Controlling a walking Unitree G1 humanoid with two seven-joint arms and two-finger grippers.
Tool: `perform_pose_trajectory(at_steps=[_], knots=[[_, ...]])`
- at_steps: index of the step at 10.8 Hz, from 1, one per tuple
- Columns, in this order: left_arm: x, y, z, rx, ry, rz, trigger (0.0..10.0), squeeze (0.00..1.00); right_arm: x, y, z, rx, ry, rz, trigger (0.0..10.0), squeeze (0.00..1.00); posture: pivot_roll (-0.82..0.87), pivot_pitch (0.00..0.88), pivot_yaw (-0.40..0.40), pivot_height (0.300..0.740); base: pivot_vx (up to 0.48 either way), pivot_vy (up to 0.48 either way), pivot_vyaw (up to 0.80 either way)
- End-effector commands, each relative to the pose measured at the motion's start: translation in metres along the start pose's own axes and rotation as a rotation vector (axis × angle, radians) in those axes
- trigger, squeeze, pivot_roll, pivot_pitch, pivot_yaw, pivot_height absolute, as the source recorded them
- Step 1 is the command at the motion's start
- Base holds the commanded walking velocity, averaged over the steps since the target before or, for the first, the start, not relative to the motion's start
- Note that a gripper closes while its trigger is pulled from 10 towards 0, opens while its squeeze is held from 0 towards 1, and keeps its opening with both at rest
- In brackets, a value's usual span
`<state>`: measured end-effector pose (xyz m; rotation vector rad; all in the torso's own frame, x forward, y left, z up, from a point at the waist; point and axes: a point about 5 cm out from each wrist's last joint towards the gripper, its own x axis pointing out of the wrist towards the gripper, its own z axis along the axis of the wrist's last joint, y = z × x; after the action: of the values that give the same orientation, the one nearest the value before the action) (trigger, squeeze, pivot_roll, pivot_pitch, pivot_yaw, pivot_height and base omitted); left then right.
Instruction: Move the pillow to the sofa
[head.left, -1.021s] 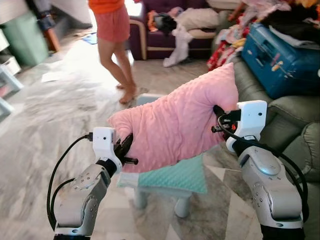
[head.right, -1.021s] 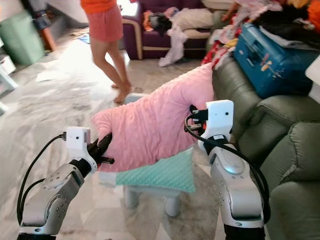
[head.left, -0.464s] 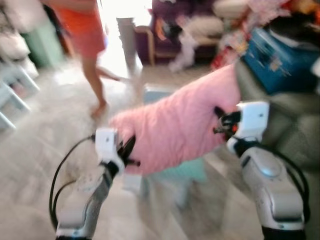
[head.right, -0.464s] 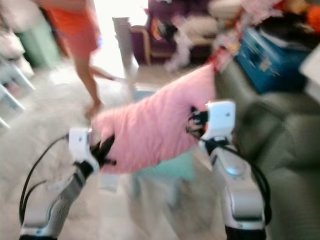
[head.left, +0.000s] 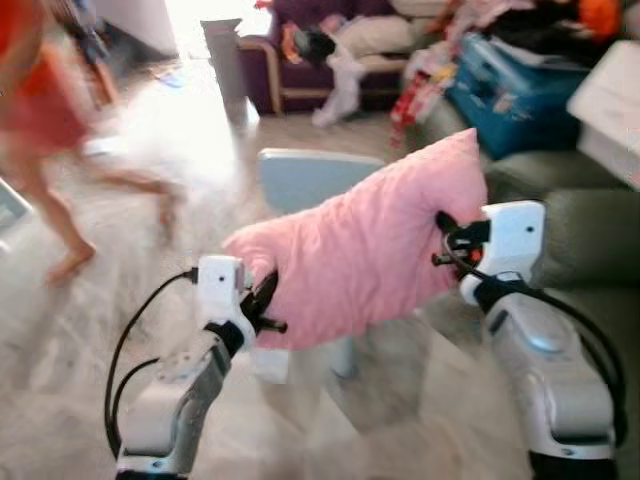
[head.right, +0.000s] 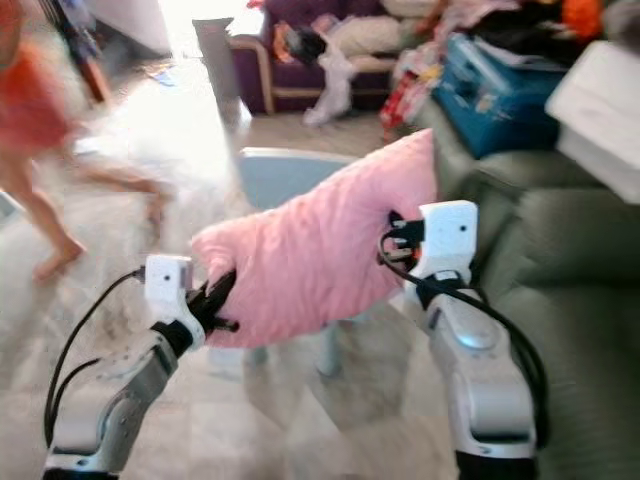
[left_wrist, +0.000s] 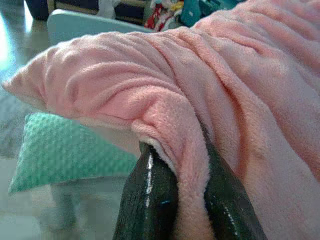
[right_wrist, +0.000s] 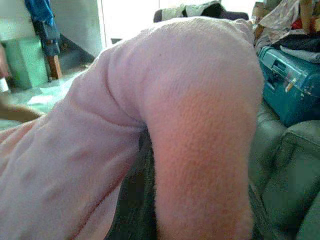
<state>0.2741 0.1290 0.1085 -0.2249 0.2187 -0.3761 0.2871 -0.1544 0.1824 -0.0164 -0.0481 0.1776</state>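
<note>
Behind the robot's arms lay a pale marble floor (head.left: 120, 330), and a green sofa (head.left: 590, 220) stood at the right with a blue suitcase (head.left: 510, 90) on it. Both arms held the pink pillow (head.left: 370, 250) up in the air, above a small light-blue stool (head.left: 310, 180) and beside the sofa, not on it. The left claw (head.left: 262, 305) was clamped on a fold at the pillow's lower left corner. The right claw (head.left: 443, 240) pressed into the right edge, its fingers buried in the fabric and gripping it. A blurred person (head.left: 50, 150) walked at the left.
</note>
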Motion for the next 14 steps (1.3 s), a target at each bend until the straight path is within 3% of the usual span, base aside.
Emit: perform_pose_trajectory(at_steps=[1,6,11,14], knots=[[0.0,-0.002,0.007,0.009,-0.025,-0.018,10.0,0.0,0.001,0.005,0.01,-0.009,-0.041,0.025,10.0,0.0,-0.26,0.033,0.022,0.74,-0.315,0.0,0.0],[0.0,-0.002,0.006,0.011,-0.024,-0.018,10.0,0.0,0.0,0.005,0.009,-0.009,-0.039,0.024,10.0,0.0,-0.26,0.034,0.022,0.74,-0.282,0.0,0.0],[0.001,0.005,0.007,0.017,-0.027,0.02,10.0,0.0,0.0,0.005,0.008,-0.011,-0.035,0.021,10.0,0.0,-0.26,0.034,0.024,0.74,0.0,0.0,0.0],[0.005,0.011,0.016,-0.004,-0.077,0.083,10.0,0.0,0.001,0.004,0.006,-0.011,-0.017,0.016,10.0,0.0,-0.26,0.031,0.026,0.74,0.0,0.0,-0.74]])
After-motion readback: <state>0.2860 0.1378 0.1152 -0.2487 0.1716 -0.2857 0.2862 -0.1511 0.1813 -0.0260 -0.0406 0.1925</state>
